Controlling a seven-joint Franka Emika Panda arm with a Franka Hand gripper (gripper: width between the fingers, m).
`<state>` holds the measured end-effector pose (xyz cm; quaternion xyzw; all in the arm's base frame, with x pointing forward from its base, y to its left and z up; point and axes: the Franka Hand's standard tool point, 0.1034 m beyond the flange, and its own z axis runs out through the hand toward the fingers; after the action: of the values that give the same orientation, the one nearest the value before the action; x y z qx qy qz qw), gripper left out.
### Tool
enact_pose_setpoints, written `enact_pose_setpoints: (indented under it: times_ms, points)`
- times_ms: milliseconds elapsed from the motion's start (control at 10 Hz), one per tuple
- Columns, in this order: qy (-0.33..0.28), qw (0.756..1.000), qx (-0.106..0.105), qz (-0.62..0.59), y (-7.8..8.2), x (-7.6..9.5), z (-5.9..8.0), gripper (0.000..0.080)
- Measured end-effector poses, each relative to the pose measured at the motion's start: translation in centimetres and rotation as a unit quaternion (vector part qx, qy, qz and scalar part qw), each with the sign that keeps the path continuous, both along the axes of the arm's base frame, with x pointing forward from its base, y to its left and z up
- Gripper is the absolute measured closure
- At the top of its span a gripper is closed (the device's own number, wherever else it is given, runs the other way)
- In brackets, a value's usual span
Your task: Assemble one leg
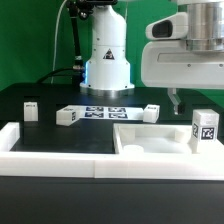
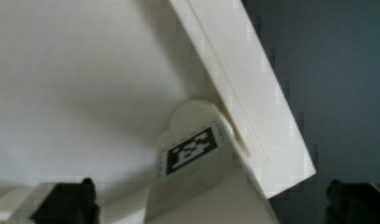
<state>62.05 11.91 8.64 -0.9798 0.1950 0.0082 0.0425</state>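
A leg (image 1: 205, 127), a short white post with a black-and-white tag, stands upright at the right corner of the large flat white panel (image 1: 150, 142). My gripper (image 1: 177, 99) hangs open just above the panel, right above that leg. In the wrist view the tagged leg (image 2: 197, 150) lies between my dark fingertips (image 2: 66, 202), with a gap on each side, beside the panel's edge (image 2: 231, 70). My gripper (image 2: 210, 206) holds nothing.
Three more white legs lie on the black table: one (image 1: 30, 108) at the far left, one (image 1: 68, 117) near the marker board (image 1: 105, 112), one (image 1: 150, 111) behind the panel. A long white rail (image 1: 60, 152) runs along the front. The robot base (image 1: 107, 62) stands at the back.
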Motion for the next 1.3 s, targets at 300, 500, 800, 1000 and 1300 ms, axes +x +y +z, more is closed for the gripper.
enact_pose_setpoints:
  times_ms: [300,500,800,1000,1300]
  points:
    - [-0.01,0.99,-0.02,0.139,-0.26,0.5,-0.45,0.015]
    - [-0.017,0.977,-0.022,0.211,-0.34,0.81,-0.66,0.015]
    - [-0.019,0.968,-0.022,0.249,-0.44,0.81,-0.69,0.0175]
    - [-0.019,0.968,-0.022,0.249,-0.46,0.81,-0.69,0.0348]
    - [-0.018,0.971,-0.022,0.237,-0.44,0.8,-0.7,0.0509]
